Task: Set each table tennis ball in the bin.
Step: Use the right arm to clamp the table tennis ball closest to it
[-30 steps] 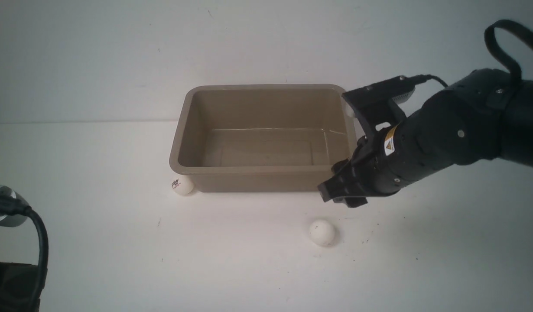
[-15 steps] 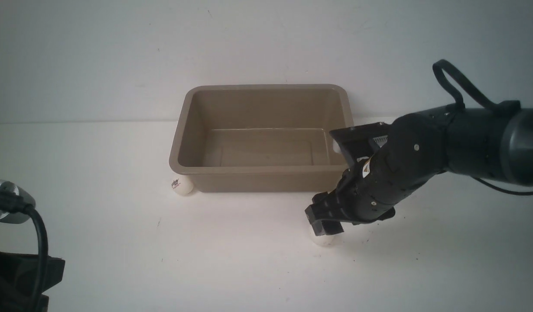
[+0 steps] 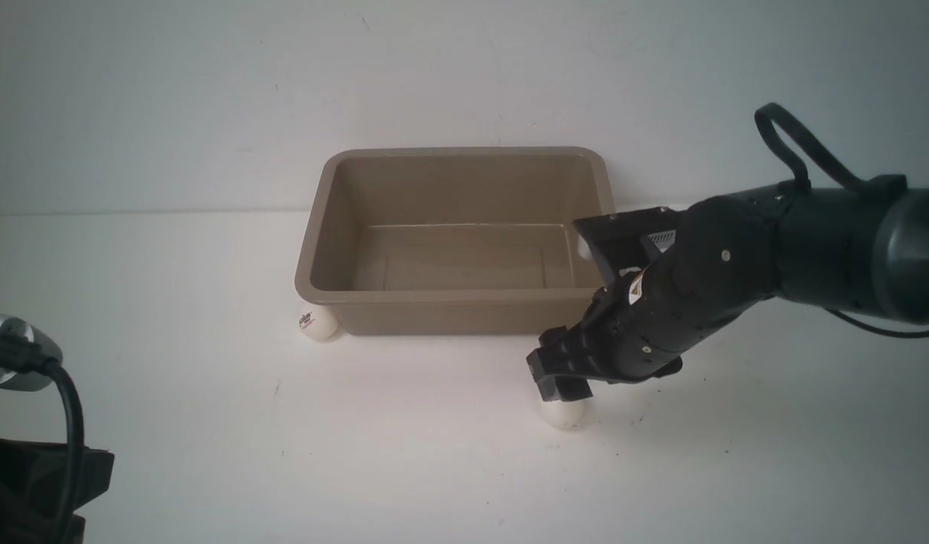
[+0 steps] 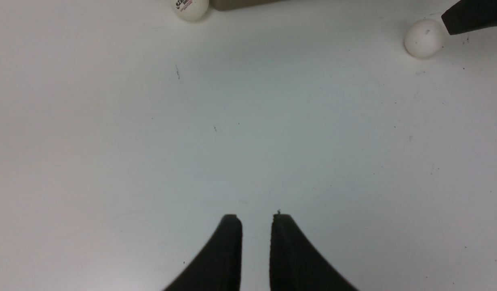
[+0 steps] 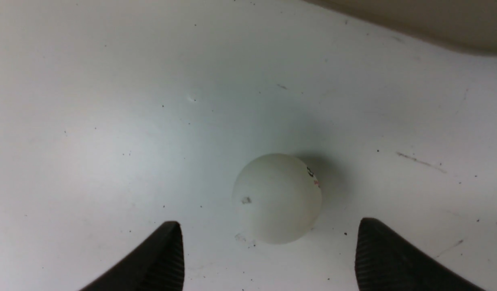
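The taupe bin (image 3: 457, 311) stands at the back middle of the white table, with nothing in it. One white ball with a dark logo (image 3: 319, 323) lies against the bin's front left corner. The other ball (image 3: 563, 415) lies in front of the bin's right end. My right gripper (image 3: 559, 387) hangs just above it, open and hiding its top. In the right wrist view the ball (image 5: 276, 198) sits just ahead of the gap of the wide-open gripper (image 5: 268, 228), not touched. My left gripper (image 4: 256, 218) is empty, its jaws a narrow gap apart, far from both balls.
The left arm's black body and cable (image 3: 34, 468) fill the front left corner. The left wrist view shows the logo ball (image 4: 190, 8), the other ball (image 4: 424, 38) and a right fingertip (image 4: 470, 18). The bin's wall (image 5: 434, 24) is near the right gripper.
My right gripper came down from beside the bin's front right corner to just over the right ball, still open. The left arm shifted slightly. Neither ball moved.
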